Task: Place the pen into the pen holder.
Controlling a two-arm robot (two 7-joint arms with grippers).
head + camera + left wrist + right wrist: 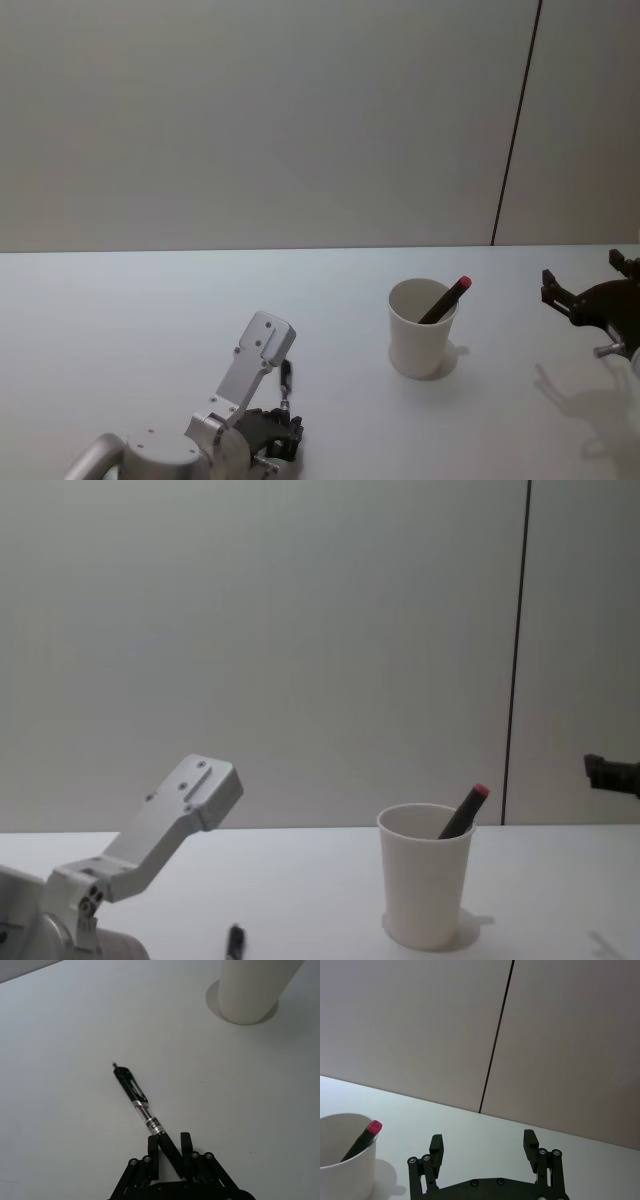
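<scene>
— Left hand (pixel 169 1141) sits low on the desk (pixel 150 320), its fingers a little apart around one end of the black pen (pixel 136 1095), which lies flat. I don't judge it clamped yet.

— And the pen holder (pixel 422 335)?

— Upright, at about 2 o'clock from my left hand and well apart from it, with a red-capped pen (pixel 447 298) already leaning inside. My right hand (pixel 585 300) hovers spread open at its 3 o'clock.

— What worries you?

— I'm catching the black pen by its very end, and it lies askew between the fingers. Closing could swivel it or squirt it out. Once lifted, the long free end may droop, strike the rim or the red-capped pen, and tip that light pen holder over.
</scene>
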